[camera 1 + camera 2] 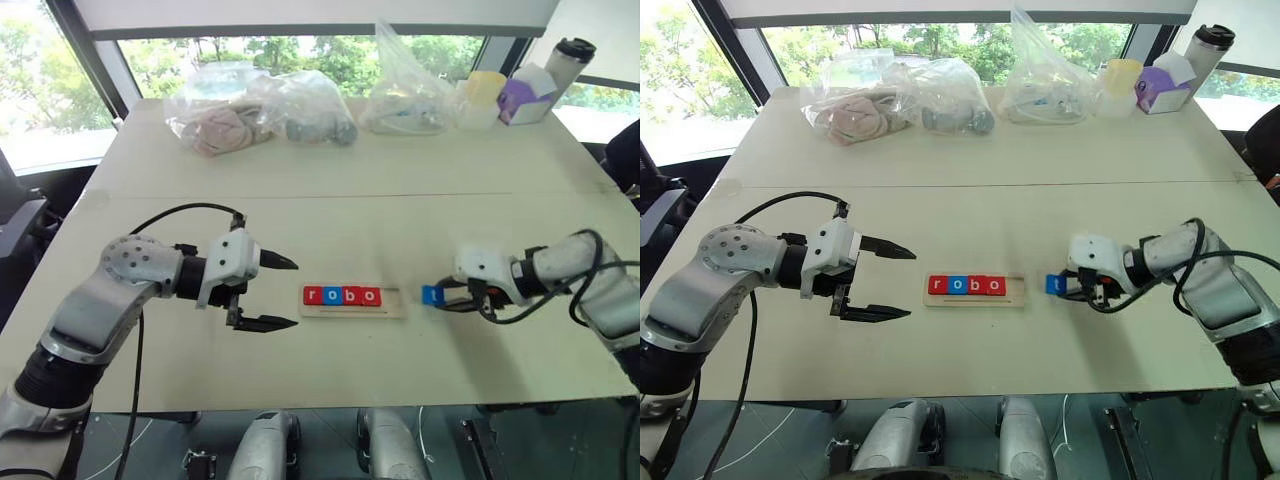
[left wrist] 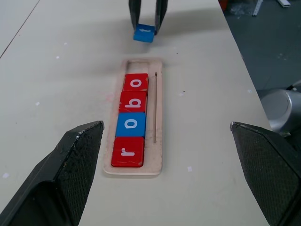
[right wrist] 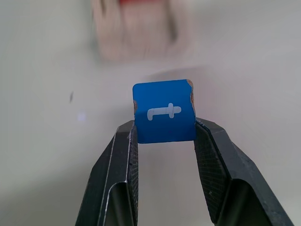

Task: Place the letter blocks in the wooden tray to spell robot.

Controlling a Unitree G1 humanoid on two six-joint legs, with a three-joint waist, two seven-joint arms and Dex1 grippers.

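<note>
Blue "t" block (image 3: 164, 117) sits nearest the lens in the R wrist view, pinched at its two side edges between the black fingers (image 3: 123, 174) of the right gripper (image 1: 443, 297); white letter faces the camera, lying sideways. Head views: same block is held just beside the R end of the wooden tray (image 1: 353, 311), not in it, approx. level w/ the row of tiles. Whether it touches the table (image 1: 330, 205) cannot be told.

Tray lies lengthwise across the table's near half, between the two arms. Four blocks fill it from its L end, touching one another: red "r" (image 2: 127, 151), blue "o" (image 2: 130, 124), red "b" (image 2: 132, 101), red "o" (image 2: 135, 82). Fifth slot (image 2: 141, 67), at the R end, is bare wood. Thin groove runs along the tray beside the tiles.

Left gripper (image 1: 271, 292) hovers above the table near the tray's L end, tips aimed toward it, fingers spread wide w/ nothing between them.

Far edge of table: clear plastic bags (image 1: 262, 112) w/ contents, a purple-and-white box (image 1: 527, 95), a tall lidded cup (image 1: 567, 62).
</note>
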